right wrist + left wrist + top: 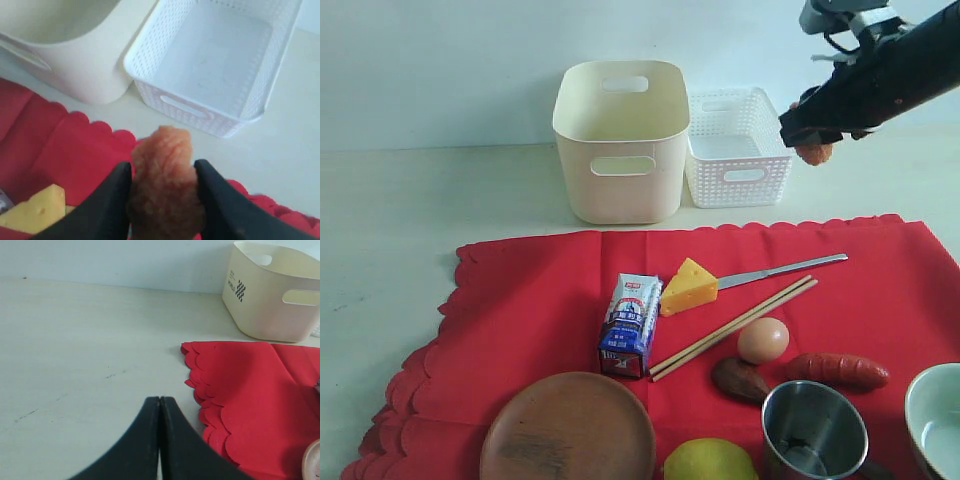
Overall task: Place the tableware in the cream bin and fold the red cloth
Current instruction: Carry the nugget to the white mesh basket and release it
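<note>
While the right gripper (pixel 808 135) clasped a toy food (pixel 164 192) near the white basket (pixel 741 176), probably to sort it, the left gripper (pixel 159 405) sat pinched empty; the plate (pixel 568 428) lay on the red cloth (pixel 540 290)

Bright, soft, even light everywhere, just faint shadows beneath the cream bin (pixel 620 140) on the desk (pixel 410 220), a glint in the steel cup (pixel 813 428), and up close the right hand (pixel 162 167) and its orange toy food (pixel 161 147) look blurry.
</note>
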You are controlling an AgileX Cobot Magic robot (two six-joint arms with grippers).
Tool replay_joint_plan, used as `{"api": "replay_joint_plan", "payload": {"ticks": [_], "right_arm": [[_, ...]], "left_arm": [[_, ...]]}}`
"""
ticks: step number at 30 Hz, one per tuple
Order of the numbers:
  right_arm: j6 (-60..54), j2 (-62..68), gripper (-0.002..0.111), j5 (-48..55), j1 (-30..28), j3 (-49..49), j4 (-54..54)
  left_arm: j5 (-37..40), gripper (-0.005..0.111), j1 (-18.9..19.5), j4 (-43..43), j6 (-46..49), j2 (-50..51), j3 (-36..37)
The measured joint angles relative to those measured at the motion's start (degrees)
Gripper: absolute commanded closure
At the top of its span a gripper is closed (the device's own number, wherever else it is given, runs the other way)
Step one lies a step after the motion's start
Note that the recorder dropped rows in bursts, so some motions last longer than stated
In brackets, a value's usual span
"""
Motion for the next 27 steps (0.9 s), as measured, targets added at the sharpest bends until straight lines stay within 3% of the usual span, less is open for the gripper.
{"api": "replay_joint_plan", "payload": {"ticks": [9, 27], "right_arm": [[2.4, 5.97, 0.107, 1.24, 0.0, -11.35, 4.84], [8.71, 34.84, 0.107, 5.33, 0.0, -43.81, 4.6]], "left_arm": [[0.0, 0.107, 0.0, 0.0, 0.0, 0.0, 0.0], [0.0, 0.107, 0.0, 0.0, 0.0, 0.0, 0.0]]}}
